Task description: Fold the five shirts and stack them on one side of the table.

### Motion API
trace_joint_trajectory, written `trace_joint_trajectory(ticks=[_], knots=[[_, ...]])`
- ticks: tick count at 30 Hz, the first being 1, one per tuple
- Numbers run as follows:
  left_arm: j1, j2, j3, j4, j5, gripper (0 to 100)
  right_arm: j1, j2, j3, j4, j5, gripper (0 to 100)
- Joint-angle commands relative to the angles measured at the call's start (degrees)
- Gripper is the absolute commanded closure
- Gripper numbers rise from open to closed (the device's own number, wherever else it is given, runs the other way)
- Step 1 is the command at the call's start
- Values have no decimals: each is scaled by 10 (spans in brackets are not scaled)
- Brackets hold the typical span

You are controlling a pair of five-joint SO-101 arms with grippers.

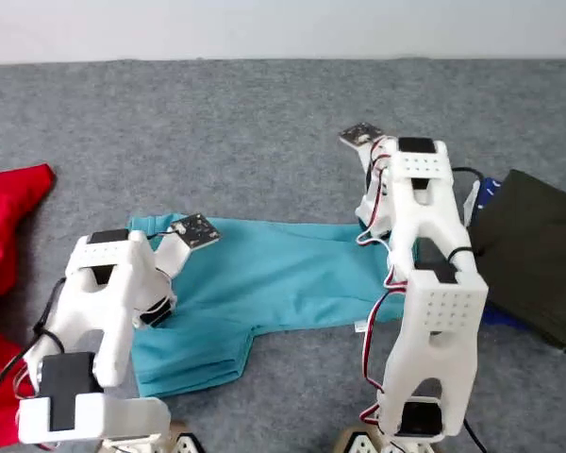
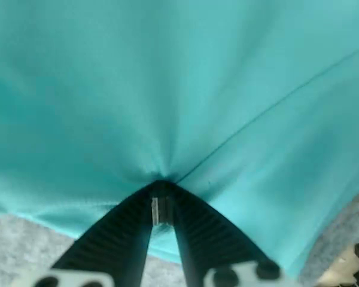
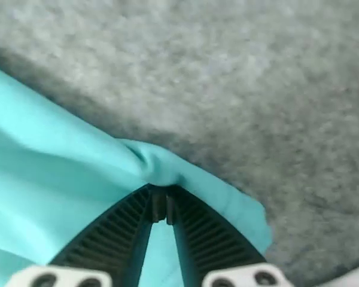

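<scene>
The teal shirt (image 1: 274, 274) lies spread across the middle of the table (image 1: 264, 123), toward its front edge, with layered folds at its front-left part, and both arms have hold of it. The left gripper (image 2: 161, 200) is closed on a small pucker of cloth a little way in from one border, with creases radiating from the pinch. The right gripper (image 3: 160, 203) is clamped on a thin tip at the shirt's far right border, with grey table covering just beyond it. The main risk seems to lie in that right-hand hold: so little fabric sits between the jaws that a pull could slide it out, dropping that end mid-fold and leaving a crooked crease. The left pinch may catch one layer or several, and the views cannot settle which, so lifting could peel layers apart or drag the whole shirt instead of folding it. If the two arms travel at different rates or heights, the cloth would likely skew or bunch. A wide sweep carries its own hazards. The dark folded shirt (image 1: 533, 245) sits at the right edge, near the right arm and over something blue (image 1: 489, 193), and could be nudged out of shape. The red shirt (image 1: 5, 217) at the left edge lies close to the left arm's base and could snag.
</scene>
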Motion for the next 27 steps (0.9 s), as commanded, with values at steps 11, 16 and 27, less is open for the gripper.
trace_joint_trajectory(ticks=[11,16,27], knots=[[69,-343,8,80,-2,986,-35,2,-171,134,-6,990],[69,-317,33,-4,62,986,-36,56,-165,77,-3,990],[65,-123,31,-39,64,986,9,136,-232,52,-4,990]])
